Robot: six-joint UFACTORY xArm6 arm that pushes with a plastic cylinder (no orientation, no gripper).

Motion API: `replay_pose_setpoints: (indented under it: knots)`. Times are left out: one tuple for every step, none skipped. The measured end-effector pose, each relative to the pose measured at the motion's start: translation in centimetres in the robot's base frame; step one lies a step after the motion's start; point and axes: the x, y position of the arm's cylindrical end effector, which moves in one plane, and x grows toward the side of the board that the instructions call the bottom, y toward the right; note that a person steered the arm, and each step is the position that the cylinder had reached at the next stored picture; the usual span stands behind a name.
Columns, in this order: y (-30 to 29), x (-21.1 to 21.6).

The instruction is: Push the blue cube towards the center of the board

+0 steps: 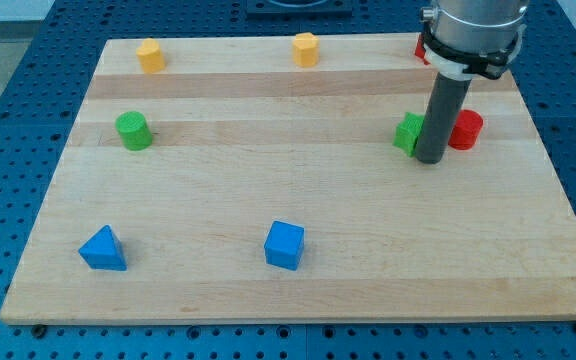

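Observation:
The blue cube [284,245] sits on the wooden board [298,190] near the view's bottom, slightly left of the middle. My tip [430,160] is at the view's right, far up and right of the blue cube. It stands between a green block [407,133] on its left and a red cylinder [464,130] on its right, touching or nearly touching both.
A blue triangular block [103,248] lies at the bottom left. A green cylinder [133,131] stands at the left. Two orange blocks, one [150,55] at top left and one [306,48] at top middle. A red block [423,48] is partly hidden behind the arm.

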Motion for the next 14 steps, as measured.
replay_pose_setpoints:
  knots:
    - [0.0,-0.3]
    - [0.0,0.5]
    - [-0.1,3.9]
    - [-1.9,7.9]
    - [-5.6,11.7]
    - [-9.7,15.5]
    - [-14.1,18.1]
    - [-18.5,18.1]
    - [-19.4,16.9]
    - [-18.6,14.7]
    - [-17.4,12.7]
    - [-15.9,12.0]
    - [-15.1,10.0]
    - [-15.1,7.2]
